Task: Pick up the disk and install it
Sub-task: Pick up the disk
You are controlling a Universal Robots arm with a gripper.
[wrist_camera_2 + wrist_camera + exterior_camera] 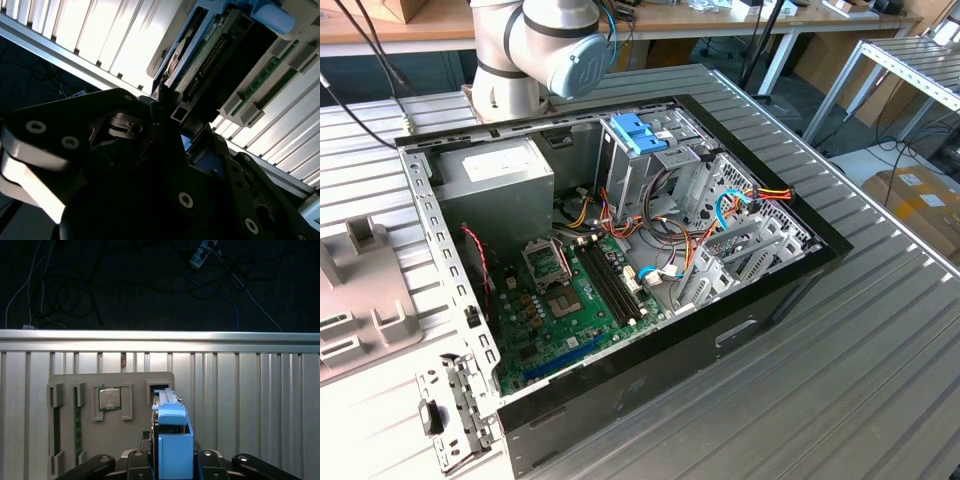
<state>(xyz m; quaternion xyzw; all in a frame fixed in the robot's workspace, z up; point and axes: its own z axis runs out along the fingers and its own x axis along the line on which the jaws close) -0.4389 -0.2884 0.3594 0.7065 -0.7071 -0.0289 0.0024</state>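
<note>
My gripper (173, 466) is closed on the disk (170, 422). In the first wrist view one black finger (145, 465) presses at each side of its blue bracket (175, 450). The disk stands on its edge between them and reaches forward, away from my wrist. Its far end lies over a slot of the grey tray (70, 440), but I cannot tell if it touches the slot or hangs above it.

The tray lies flat on the slatted worktop (250, 405). In the tray, just beside the disk, a square chip (109, 398) sits in its frame. Beyond the chip a green memory stick (77, 425) lies in a long slot.

In the second wrist view the disk (210, 55) shows its green board and a dark connector, with the blue bracket along one edge. My gripper holds it at the near end.

In the exterior view the open computer case (760, 300) stands on the worktop. The tray (360, 290) lies beside it at the exterior view's left. My arm (535, 50) rises behind the case.
</note>
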